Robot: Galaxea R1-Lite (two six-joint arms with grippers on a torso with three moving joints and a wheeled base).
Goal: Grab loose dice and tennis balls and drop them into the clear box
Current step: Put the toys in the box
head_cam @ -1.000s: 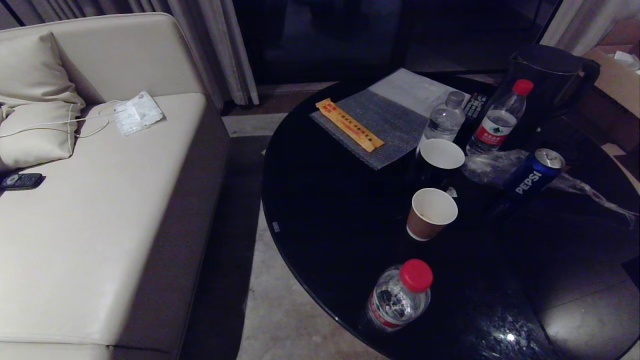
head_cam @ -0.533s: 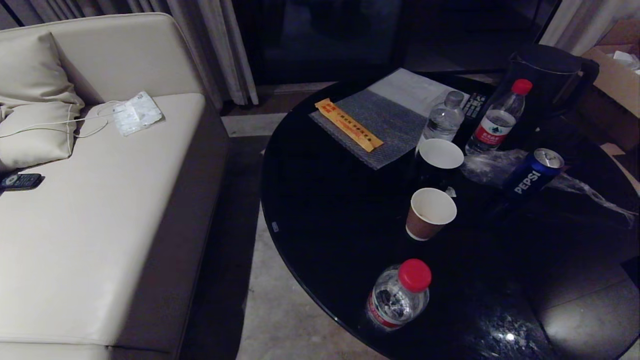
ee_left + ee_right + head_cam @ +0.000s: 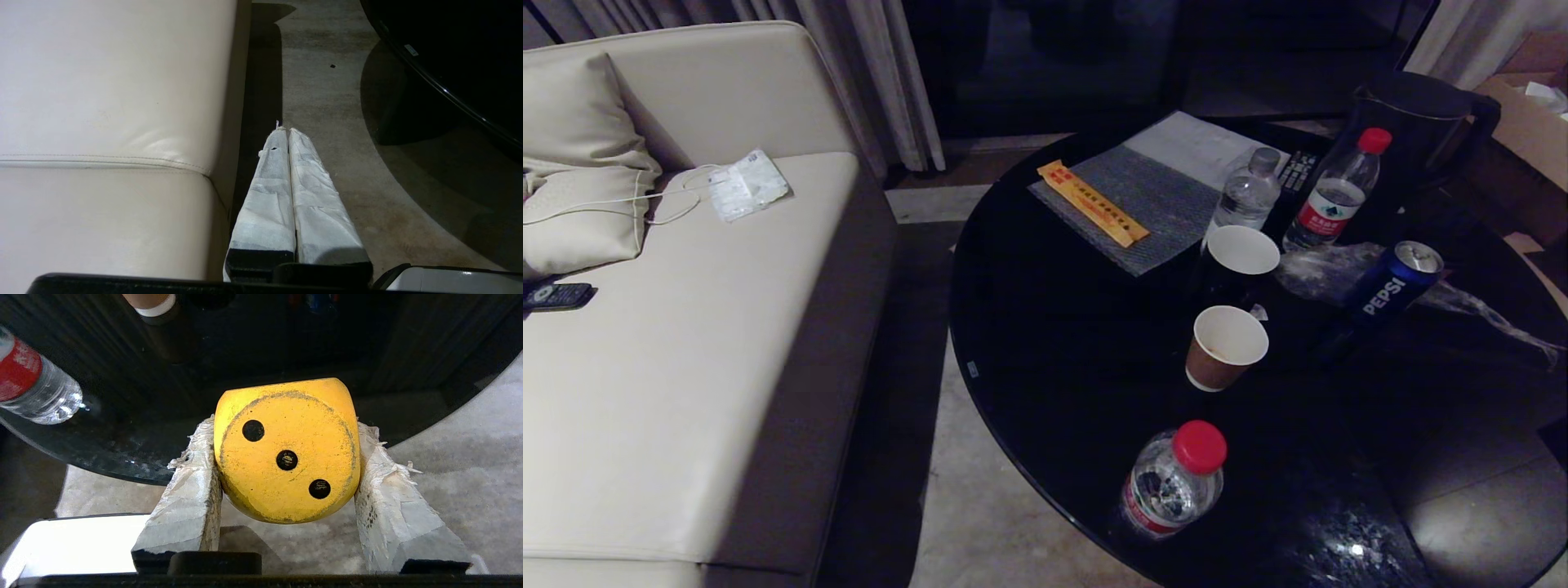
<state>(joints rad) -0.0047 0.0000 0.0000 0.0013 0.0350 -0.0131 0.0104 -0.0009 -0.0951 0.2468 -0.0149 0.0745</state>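
Left gripper point(image 3: 288, 134) closed, right gripper point(image 3: 286, 428) gripping

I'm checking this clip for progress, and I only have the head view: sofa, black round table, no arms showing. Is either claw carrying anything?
Observer: Yes. In the right wrist view the right claw is clamped on a yellow die, three-pip face toward the camera.
Operator: And the left one?
Observer: The left claw is shut and empty, hanging over the floor between the sofa and the table.
Operator: Where is the die relative to the table?
Observer: It shows at the table's edge, near the red-capped bottle.
Operator: Any clear box?
Observer: None in any view.
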